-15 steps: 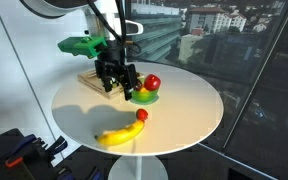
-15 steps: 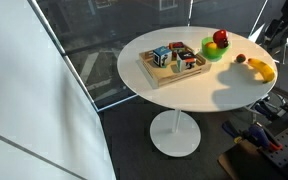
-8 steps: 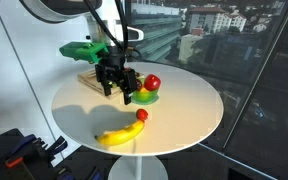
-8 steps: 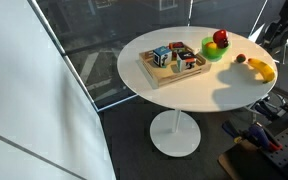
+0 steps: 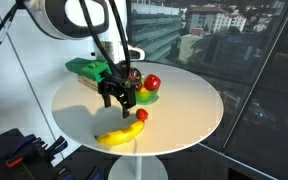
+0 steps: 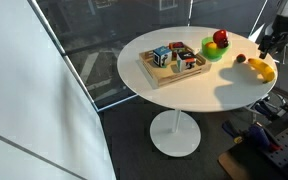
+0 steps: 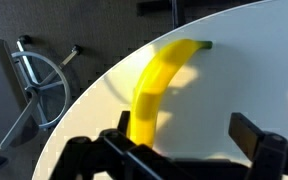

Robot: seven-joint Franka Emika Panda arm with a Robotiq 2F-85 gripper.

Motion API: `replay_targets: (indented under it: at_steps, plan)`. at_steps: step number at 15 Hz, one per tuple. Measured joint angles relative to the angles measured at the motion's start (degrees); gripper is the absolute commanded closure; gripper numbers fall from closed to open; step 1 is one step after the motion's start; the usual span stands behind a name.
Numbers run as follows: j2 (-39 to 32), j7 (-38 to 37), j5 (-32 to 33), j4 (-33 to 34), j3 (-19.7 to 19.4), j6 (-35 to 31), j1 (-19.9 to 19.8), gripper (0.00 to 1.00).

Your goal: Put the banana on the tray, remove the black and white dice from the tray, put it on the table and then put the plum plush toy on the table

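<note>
One curved yellow banana [image 7: 159,85], tip perhaps green

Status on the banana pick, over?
Gripper open, jaws empty, above the table short of the banana. Banana on the table, not yet on the tray. Small red ball close beside it.

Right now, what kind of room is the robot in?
Probably an office or lab, high up in a building: tall glass walls look out over city rooftops, and a round white table stands on a dark floor.
</note>
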State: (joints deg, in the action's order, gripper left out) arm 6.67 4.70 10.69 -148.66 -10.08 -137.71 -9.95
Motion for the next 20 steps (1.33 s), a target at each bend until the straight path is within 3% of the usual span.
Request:
replay_targets:
  at_steps: [10, 20]
  plan:
    - [-6.71, -9.77, 0.47, -0.01, -0.81, -4.69, -1.26, 0.00]
    - [-12.24, -10.53, 0.15, -0.04, -2.22, -13.42, -1.33, 0.02]
